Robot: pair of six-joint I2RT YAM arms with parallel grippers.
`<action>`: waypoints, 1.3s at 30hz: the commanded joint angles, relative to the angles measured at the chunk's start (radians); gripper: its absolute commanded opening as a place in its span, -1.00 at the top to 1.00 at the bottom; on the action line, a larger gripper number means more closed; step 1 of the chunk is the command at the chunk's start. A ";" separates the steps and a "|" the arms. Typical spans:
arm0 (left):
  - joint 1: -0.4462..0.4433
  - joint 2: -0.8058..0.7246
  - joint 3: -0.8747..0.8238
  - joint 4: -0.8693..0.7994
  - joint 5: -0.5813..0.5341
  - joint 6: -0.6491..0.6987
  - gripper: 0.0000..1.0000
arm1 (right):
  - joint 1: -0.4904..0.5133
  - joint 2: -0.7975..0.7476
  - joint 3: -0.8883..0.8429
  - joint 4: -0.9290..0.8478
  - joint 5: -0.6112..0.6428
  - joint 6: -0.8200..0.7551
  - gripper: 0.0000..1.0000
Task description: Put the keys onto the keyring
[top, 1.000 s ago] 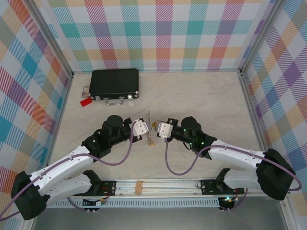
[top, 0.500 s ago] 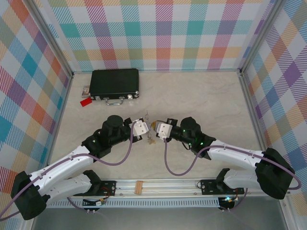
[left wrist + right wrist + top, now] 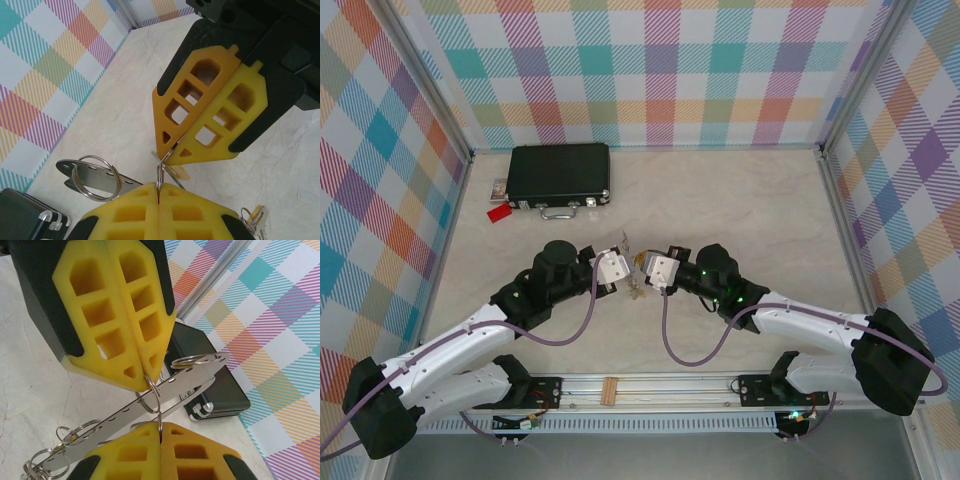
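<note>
My left gripper (image 3: 623,262) and right gripper (image 3: 642,264) meet tip to tip above the table's middle, both shut. In the left wrist view my left gripper (image 3: 159,189) pinches a thin silver keyring (image 3: 159,172) edge-on, and the right gripper (image 3: 167,154) bites the wire just above. In the right wrist view the right gripper (image 3: 160,429) holds the keyring (image 3: 156,399) from below while the left gripper (image 3: 149,377) clamps its top. The ring passes through a perforated metal strip (image 3: 190,377). Small keys (image 3: 254,219) hang from the strip beneath, also seen as keys (image 3: 636,292).
A black case (image 3: 560,172) with a silver handle lies at the back left, a red tag (image 3: 500,212) beside it. The strip (image 3: 65,167) carries more loose rings. Plaid walls close in the table on three sides.
Both grippers stay shut and pressed together at the centre. The strip and the keys hanging below have shifted very slightly.
</note>
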 commanded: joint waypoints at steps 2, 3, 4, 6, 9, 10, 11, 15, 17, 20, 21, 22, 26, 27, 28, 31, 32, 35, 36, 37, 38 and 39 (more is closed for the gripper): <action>-0.017 -0.013 0.010 0.022 0.018 0.006 1.00 | 0.014 0.001 0.020 0.030 -0.021 -0.010 1.00; -0.017 -0.012 0.009 0.021 0.019 0.006 1.00 | 0.016 0.004 0.021 0.029 -0.024 -0.013 1.00; -0.018 -0.012 0.010 0.023 0.019 0.006 1.00 | 0.019 0.007 0.021 0.026 -0.023 -0.015 1.00; -0.018 -0.013 0.013 0.022 0.019 0.003 1.00 | 0.024 0.010 0.021 0.025 -0.022 -0.024 1.00; -0.017 -0.013 0.013 0.020 0.017 0.002 1.00 | 0.028 0.015 0.020 0.024 -0.019 -0.027 1.00; -0.018 -0.013 0.013 0.021 0.017 0.001 1.00 | 0.029 0.014 0.021 0.024 -0.018 -0.028 1.00; -0.017 -0.012 0.013 0.021 0.018 0.001 1.00 | 0.030 0.016 0.022 0.025 -0.017 -0.028 1.00; -0.018 -0.017 0.011 0.022 0.012 -0.002 1.00 | 0.030 0.014 0.017 0.036 0.030 -0.016 1.00; -0.017 -0.021 0.008 0.024 0.007 -0.001 1.00 | 0.030 0.006 0.004 0.050 0.043 -0.016 1.00; -0.018 -0.024 0.007 0.029 0.005 -0.001 1.00 | 0.030 -0.005 -0.006 0.048 0.046 -0.010 1.00; -0.017 -0.024 0.007 0.029 0.007 -0.002 1.00 | 0.030 -0.006 -0.008 0.043 0.046 -0.008 1.00; -0.018 -0.024 0.006 0.029 0.008 -0.002 1.00 | 0.030 -0.007 -0.008 0.043 0.045 -0.007 1.00; -0.018 -0.024 0.009 0.027 0.010 -0.004 1.00 | 0.030 -0.003 -0.001 0.039 0.045 -0.004 1.00; -0.017 -0.025 0.009 0.026 0.008 -0.004 1.00 | 0.029 -0.002 -0.001 0.038 0.049 -0.004 1.00; -0.018 -0.028 0.008 0.025 0.008 -0.004 1.00 | 0.030 0.001 -0.002 0.039 0.059 -0.001 1.00; -0.017 -0.031 0.008 0.023 0.007 -0.004 1.00 | 0.030 -0.004 -0.010 0.044 0.074 0.004 1.00; -0.017 -0.032 0.008 0.022 0.007 -0.005 1.00 | 0.030 -0.009 -0.013 0.047 0.073 0.008 1.00; -0.018 -0.033 0.007 0.024 0.007 -0.005 1.00 | 0.030 -0.016 -0.016 0.043 0.079 0.011 1.00; -0.017 -0.032 0.006 0.024 0.008 -0.005 1.00 | 0.030 -0.019 -0.016 0.038 0.074 0.011 1.00; -0.018 -0.031 0.008 0.023 0.010 -0.004 1.00 | 0.029 -0.021 -0.016 0.034 0.066 0.010 1.00; -0.018 -0.029 0.009 0.023 0.010 -0.005 1.00 | 0.030 -0.022 -0.013 0.028 0.056 0.007 1.00; -0.018 -0.028 0.009 0.024 0.010 -0.005 1.00 | 0.030 -0.022 -0.012 0.025 0.046 0.005 1.00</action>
